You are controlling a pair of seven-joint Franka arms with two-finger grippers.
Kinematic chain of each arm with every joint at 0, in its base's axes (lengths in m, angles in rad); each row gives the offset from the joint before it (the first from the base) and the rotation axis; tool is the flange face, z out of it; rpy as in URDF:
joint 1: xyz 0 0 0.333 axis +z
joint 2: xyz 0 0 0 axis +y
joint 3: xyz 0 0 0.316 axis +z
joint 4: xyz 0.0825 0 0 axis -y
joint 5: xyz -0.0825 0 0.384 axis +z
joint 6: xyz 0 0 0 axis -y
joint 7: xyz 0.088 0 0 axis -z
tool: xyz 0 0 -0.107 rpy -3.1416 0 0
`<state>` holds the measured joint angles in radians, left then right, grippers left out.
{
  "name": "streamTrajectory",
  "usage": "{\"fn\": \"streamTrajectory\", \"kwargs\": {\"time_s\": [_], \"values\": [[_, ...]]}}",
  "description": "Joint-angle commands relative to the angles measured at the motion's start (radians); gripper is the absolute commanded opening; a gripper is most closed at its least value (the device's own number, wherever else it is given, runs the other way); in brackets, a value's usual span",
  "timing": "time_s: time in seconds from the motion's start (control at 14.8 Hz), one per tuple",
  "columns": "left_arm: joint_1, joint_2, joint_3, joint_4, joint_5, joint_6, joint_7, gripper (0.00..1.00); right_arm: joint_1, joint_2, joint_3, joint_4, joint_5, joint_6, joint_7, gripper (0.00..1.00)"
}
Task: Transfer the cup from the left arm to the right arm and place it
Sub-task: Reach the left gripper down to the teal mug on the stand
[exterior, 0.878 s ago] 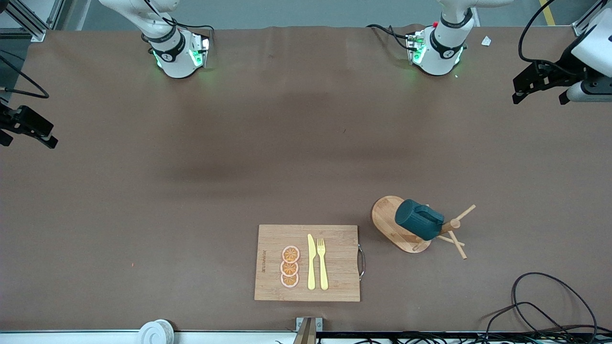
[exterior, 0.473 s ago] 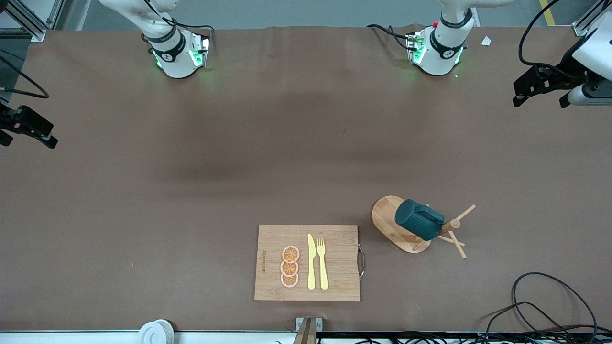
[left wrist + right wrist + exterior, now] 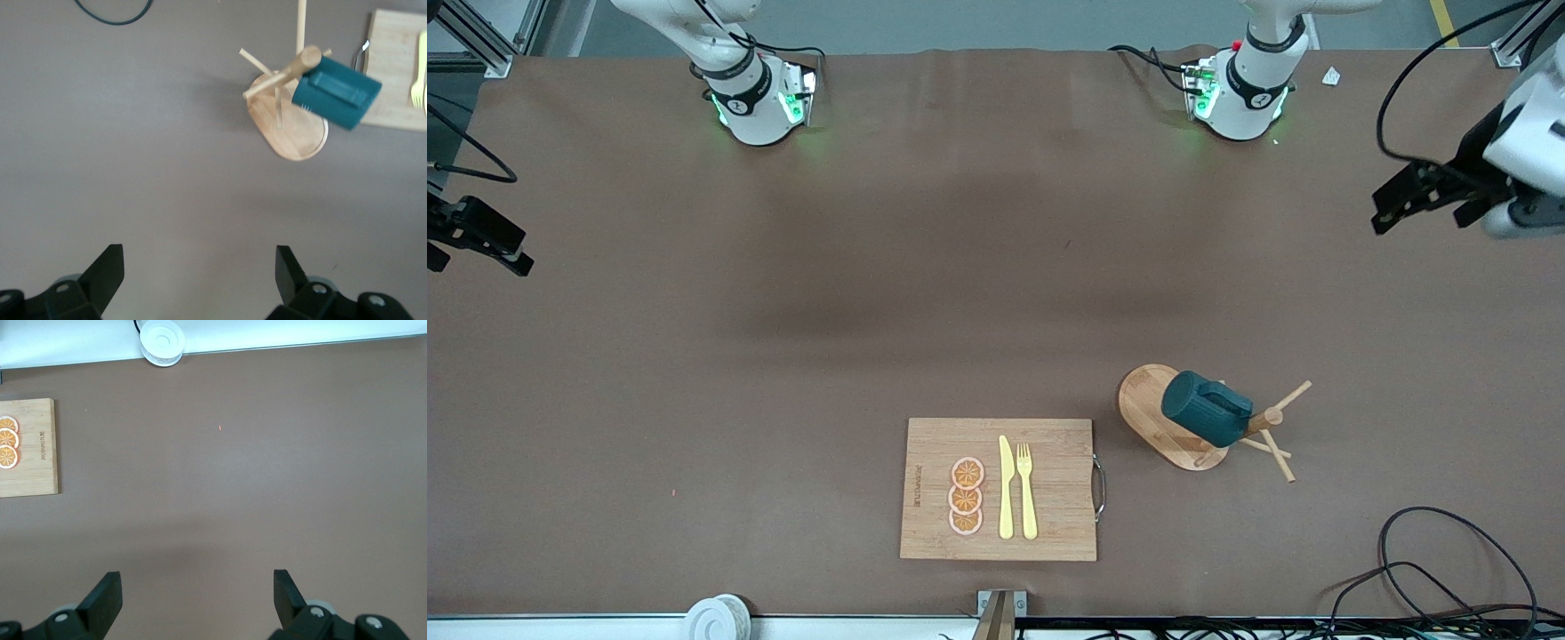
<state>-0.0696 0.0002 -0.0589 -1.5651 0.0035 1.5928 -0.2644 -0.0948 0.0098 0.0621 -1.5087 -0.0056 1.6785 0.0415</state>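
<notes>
I see both jaws wide, left gripper (image 3: 1409, 191) and right gripper (image 3: 480, 240) at the tabletop's ends; cup (image 3: 1208, 409) hangs on the stand (image 3: 1147, 411) near the front edge—a skewed grab could topple it.

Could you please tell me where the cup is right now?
The cup hangs on a peg of the wooden peg stand, toward the left arm's end of the table, beside the cutting board and slightly farther from the front camera.
</notes>
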Motion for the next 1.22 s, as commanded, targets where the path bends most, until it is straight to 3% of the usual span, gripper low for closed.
{"fn": "streamTrajectory", "kwargs": {"time_s": [0.0, 0.27, 0.68, 0.88, 1.15], "values": [[-0.006, 0.064, -0.004, 0.025, -0.036, 0.039, -0.073, 1.00, -0.026, 0.002, 0.019, 0.013, 0.002, -0.010, 0.000, 1.00], [-0.007, 0.147, -0.004, 0.027, -0.112, 0.136, -0.224, 1.00, -0.026, 0.002, 0.018, 0.013, 0.002, -0.010, 0.000, 1.00], [-0.067, 0.296, -0.006, 0.065, -0.195, 0.297, -0.680, 1.00, -0.026, 0.002, 0.018, 0.013, 0.002, -0.010, 0.001, 1.00], [-0.065, 0.356, -0.004, 0.069, -0.337, 0.381, -0.789, 1.00, -0.026, 0.002, 0.019, 0.013, 0.004, -0.010, 0.000, 1.00], [-0.088, 0.423, -0.004, 0.092, -0.364, 0.432, -0.926, 1.00, -0.026, 0.002, 0.019, 0.013, 0.004, -0.010, 0.001, 1.00]]}}
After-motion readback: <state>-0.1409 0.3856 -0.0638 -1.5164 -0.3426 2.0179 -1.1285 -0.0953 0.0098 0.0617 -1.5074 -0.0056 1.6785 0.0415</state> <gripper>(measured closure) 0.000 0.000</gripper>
